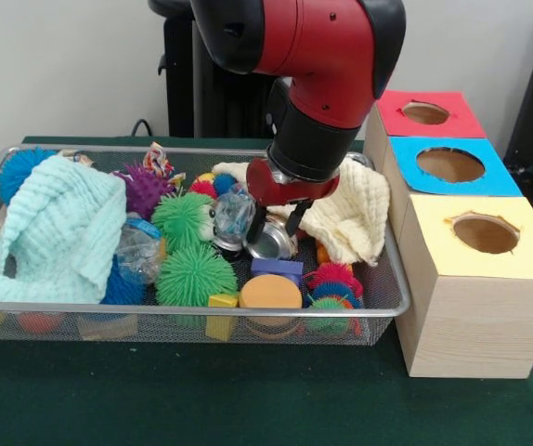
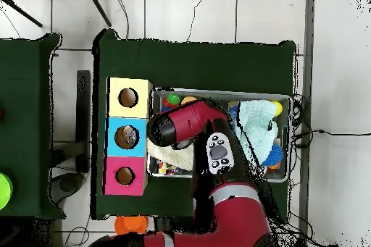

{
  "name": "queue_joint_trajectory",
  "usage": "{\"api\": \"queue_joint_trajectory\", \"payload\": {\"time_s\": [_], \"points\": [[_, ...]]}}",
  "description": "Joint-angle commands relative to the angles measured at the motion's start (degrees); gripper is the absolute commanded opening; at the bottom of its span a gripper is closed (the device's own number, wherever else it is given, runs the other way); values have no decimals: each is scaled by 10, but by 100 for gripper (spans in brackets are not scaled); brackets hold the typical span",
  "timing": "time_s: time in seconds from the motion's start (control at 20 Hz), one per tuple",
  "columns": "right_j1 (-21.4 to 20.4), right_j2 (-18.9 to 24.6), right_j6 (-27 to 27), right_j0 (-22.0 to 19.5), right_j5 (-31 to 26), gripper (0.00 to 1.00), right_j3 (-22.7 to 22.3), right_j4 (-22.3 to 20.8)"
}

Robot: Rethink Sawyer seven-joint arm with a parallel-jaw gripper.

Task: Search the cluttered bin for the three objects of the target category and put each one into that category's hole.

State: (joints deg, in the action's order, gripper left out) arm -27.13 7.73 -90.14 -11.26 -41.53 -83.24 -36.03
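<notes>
The wire mesh bin (image 1: 392, 279) is packed with clutter; it also shows in the overhead view (image 2: 217, 91). One crushed clear bottle (image 1: 234, 218) lies in the middle. A second one with a blue label (image 1: 136, 255) lies by the mint towel. A third bottle seems to lie in the blue box's hole. My gripper (image 1: 278, 223) hangs low over the bin's middle, just right of the first bottle and above a shiny metal can (image 1: 271, 244). Its fingers stand apart and hold nothing. In the overhead view the arm (image 2: 188, 124) hides the gripper.
Three wooden boxes with holes stand beside the bin: red (image 1: 424, 113), blue (image 1: 449, 164), yellow (image 1: 485, 232). In the bin lie a mint towel (image 1: 58, 232), a cream cloth (image 1: 355, 214), green spiky balls (image 1: 192, 274), a purple one (image 1: 143, 189) and coloured blocks (image 1: 271, 291).
</notes>
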Motion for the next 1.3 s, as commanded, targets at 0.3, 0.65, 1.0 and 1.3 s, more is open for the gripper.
{"api": "queue_joint_trajectory", "payload": {"time_s": [0.3, 0.65, 1.0, 1.3], "points": [[17, -14, 13, -9, -71, 100, -38, -9], [23, -18, 11, -7, -67, 100, -32, -13], [28, -27, 14, -5, -73, 100, -23, -17], [22, -36, 13, 1, -81, 100, -23, -20]]}}
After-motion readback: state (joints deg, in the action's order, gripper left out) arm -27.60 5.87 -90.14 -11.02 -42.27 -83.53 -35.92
